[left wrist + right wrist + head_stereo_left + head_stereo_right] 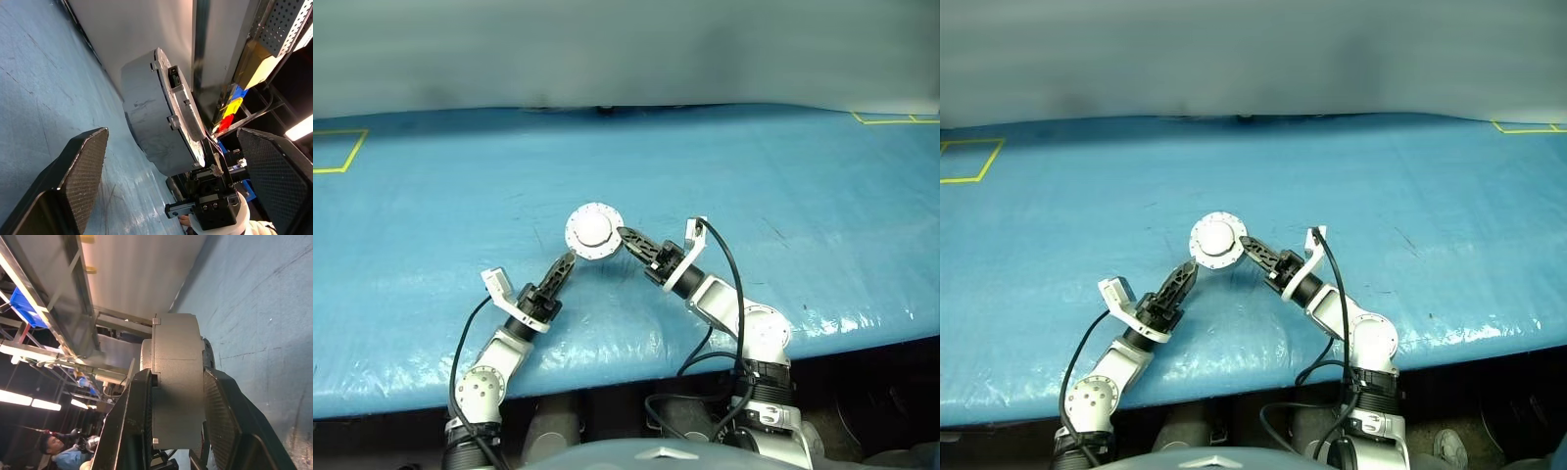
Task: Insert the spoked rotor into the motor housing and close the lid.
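My right gripper (625,235) is shut on the round silver-grey motor housing (178,382), its fingers (132,431) pressing on the two flat faces. It holds the housing level above the blue table. The lid (594,231) sits on the housing, and its plain raised circle faces the head camera. My left gripper (567,261) stands open just below and left of the housing. In the left wrist view the housing (151,127) is ahead between the wide-apart fingers (83,166), not touching them. The spoked rotor is hidden.
A blue sheet covers the table (754,176). Yellow tape marks lie at its far left (337,152) and far right (891,119) corners. The table's front edge (607,387) runs just behind both arms. A person (51,445) and shelving appear in the right wrist view.
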You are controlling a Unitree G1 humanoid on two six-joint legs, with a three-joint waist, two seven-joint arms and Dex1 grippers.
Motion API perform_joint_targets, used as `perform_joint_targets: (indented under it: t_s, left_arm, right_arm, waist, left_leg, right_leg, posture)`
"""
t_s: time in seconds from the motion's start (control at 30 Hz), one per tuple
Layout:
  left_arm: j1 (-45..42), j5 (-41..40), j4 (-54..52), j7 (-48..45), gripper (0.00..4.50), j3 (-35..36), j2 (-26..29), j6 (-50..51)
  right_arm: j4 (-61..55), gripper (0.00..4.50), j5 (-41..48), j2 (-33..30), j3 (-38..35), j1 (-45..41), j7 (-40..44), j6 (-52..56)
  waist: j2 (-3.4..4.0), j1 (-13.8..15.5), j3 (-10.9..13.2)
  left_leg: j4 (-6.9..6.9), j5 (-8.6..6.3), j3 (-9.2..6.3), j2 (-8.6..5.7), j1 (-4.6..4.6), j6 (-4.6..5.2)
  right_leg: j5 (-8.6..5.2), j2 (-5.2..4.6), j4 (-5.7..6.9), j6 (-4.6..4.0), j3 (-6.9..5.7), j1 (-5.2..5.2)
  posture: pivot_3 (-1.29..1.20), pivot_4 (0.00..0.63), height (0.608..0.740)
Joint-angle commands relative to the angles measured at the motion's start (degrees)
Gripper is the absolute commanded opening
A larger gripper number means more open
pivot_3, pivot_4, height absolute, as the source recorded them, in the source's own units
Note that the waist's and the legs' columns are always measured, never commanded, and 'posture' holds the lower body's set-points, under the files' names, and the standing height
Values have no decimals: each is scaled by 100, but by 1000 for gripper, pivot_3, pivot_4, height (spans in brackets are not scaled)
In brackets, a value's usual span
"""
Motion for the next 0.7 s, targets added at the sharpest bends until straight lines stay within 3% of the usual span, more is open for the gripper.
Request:
perform_joint_targets:
  t_s: [0.03,0.4,0.47,0.57,0.7]
  left_arm:
    - [-140,-333,-129,16,4478,98,-118,220]
    - [-314,-283,-5,-153,4478,24,-219,446]
    - [-342,-563,66,-213,4478,113,-255,642]
    - [-368,-617,135,-224,3875,190,-253,731]
    - [-360,-676,146,-287,2577,245,-259,843]
  right_arm:
    - [-446,1097,468,328,286,27,119,91]
    - [-457,1097,421,154,737,280,95,57]
    - [-442,1097,427,149,733,280,69,12]
    - [-407,1097,430,139,706,263,39,-39]
    - [-365,1097,444,128,692,222,0,-94]
  waist:
    - [0,0,0]
    - [-1,4,0]
    - [-1,4,0]
    - [-1,4,0]
    - [-1,4,0]
  left_leg:
    - [1,0,0,0,0,0]
    - [22,0,-6,-1,-5,1]
    - [27,0,-8,-1,-6,1]
    - [34,-1,-10,-1,-7,2]
    - [35,-1,-12,-1,-9,2]
  right_leg:
    - [0,0,0,0,1,0]
    - [-1,2,4,-2,1,4]
    - [-2,3,5,-5,1,5]
    - [-6,3,5,-11,1,7]
    - [-5,3,5,-11,1,6]
  posture:
    - [0,150,740]
    - [0,150,740]
    - [0,150,740]
    - [0,150,740]
    - [0,150,740]
